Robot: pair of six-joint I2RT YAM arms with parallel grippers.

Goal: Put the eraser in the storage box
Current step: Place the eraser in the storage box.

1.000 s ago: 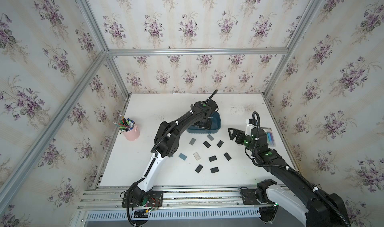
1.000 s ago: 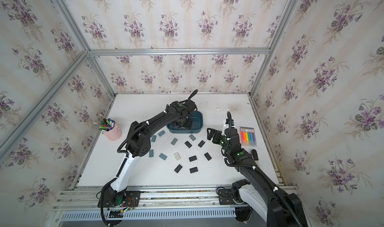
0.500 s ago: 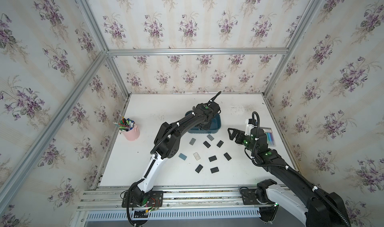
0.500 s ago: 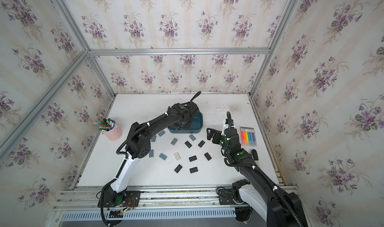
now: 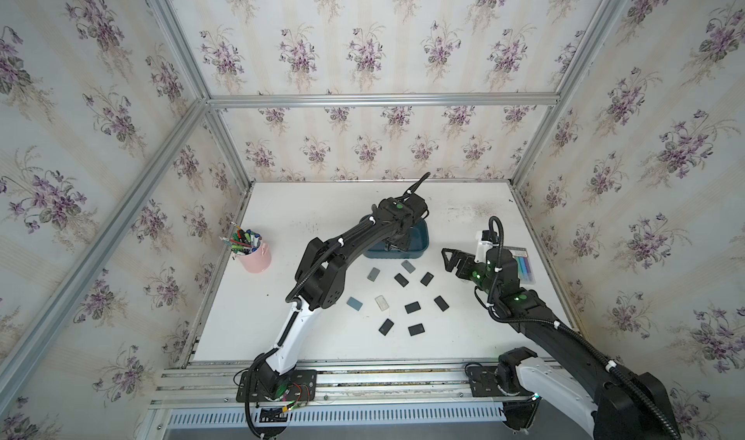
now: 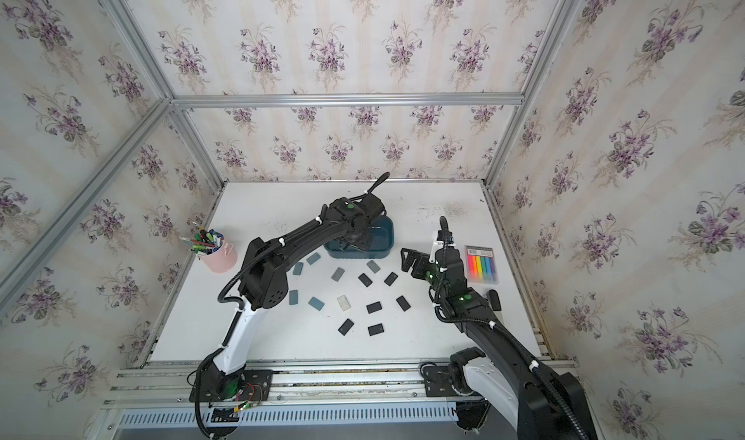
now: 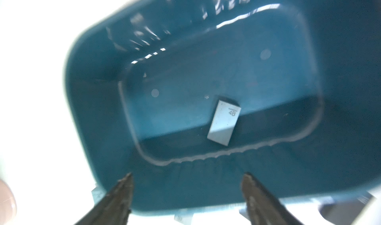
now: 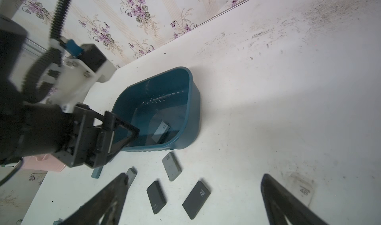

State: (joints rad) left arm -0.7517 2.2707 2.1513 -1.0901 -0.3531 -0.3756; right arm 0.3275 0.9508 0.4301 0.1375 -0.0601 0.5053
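Eraser [image 7: 224,123] is down in the storage box [image 7: 99,114]. It is a pale grey block stamped 4B, resting on the teal floor close to one long wall. The left end effector [image 7: 187,175] hangs just over the box's rim, its two dark fingers spread wide with nothing between them: released and empty-handed.

The right wrist view shows the same. The block sits inside the tub, and the left fingers are splayed open at the near corner of the box, apart from it.

In both top views the left arm [image 5: 346,240] stretches across the desk [image 5: 463,337] to the box at the far middle, and its wrist covers part of the rim.

The right end effector [image 8: 194,175] hovers above the desk beside the box. It is clear of the box, jaws wide open, gripping nothing.

Between the box and the front edge lies a scatter of loose blocks [image 6: 373,307], mostly black, a few grey-blue and one whitish, all flat on the desk and apart from each other. A pink pen cup [image 6: 219,258] stuffed with pens stands near the edge on the left arm's side. A marker pack [image 6: 481,264] with rainbow colours lies next to the right arm.
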